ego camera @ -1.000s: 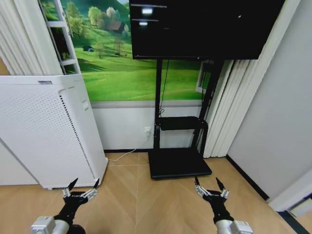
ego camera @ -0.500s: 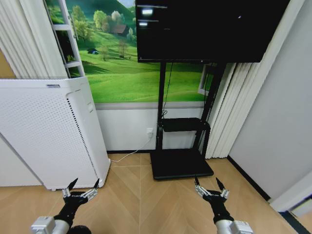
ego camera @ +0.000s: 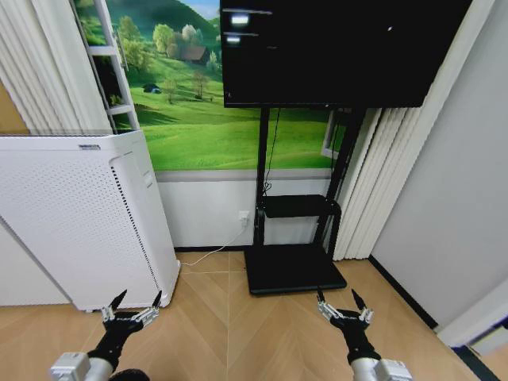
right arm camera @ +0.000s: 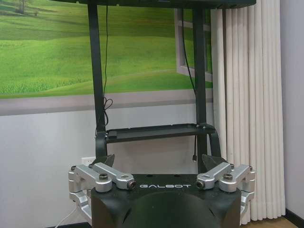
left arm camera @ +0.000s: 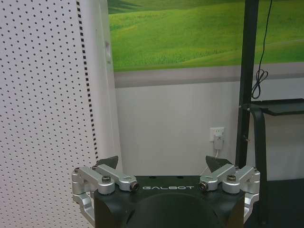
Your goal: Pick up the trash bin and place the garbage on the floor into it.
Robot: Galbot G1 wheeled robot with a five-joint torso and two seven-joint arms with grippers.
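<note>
Both arms are held low at the near edge of the scene, over the light tan wood-look chevron floor (ego camera: pixel 222 317). The left gripper (ego camera: pixel 132 305) sits near-left with its two black-tipped fingers spread wide and nothing between them; the left wrist view confirms this — the left gripper (left arm camera: pixel 163 164) has its silver linkages splayed and the tips well apart. The right gripper (ego camera: pixel 340 302) sits near-right in the same posture, fingers spread wide and empty; in the right wrist view the right gripper (right arm camera: pixel 160 160) likewise stands with its tips well apart.

Neither gripper touches the floor or any object.

Surroundings: a tall white perforated box-shaped appliance (ego camera: pixel 79 214) stands on the floor at the left, just beyond the left gripper; its dotted side panel (left arm camera: pixel 42 104) takes up much of the left wrist view. At the centre, farther off, a black metal stand (ego camera: pixel 292 214) with a flat black base plate (ego camera: pixel 292 268) carries a large dark screen (ego camera: pixel 333 51) above and a small black shelf (ego camera: pixel 298 205) midway up. The stand's uprights and shelf (right arm camera: pixel 152 132) lie straight ahead of the right gripper. A white wall socket (ego camera: pixel 244 215) with a pale cable (ego camera: pixel 208 252) trailing to the floor sits on the far wall — left of the stand. A green meadow mural (ego camera: pixel 198 103) covers the upper wall. White pleated curtains (ego camera: pixel 373 175) hang right of the stand, beside a plain grey wall (ego camera: pixel 452 198).

The visible floor planks between the grippers and the stand carry no wastebasket or litter.
</note>
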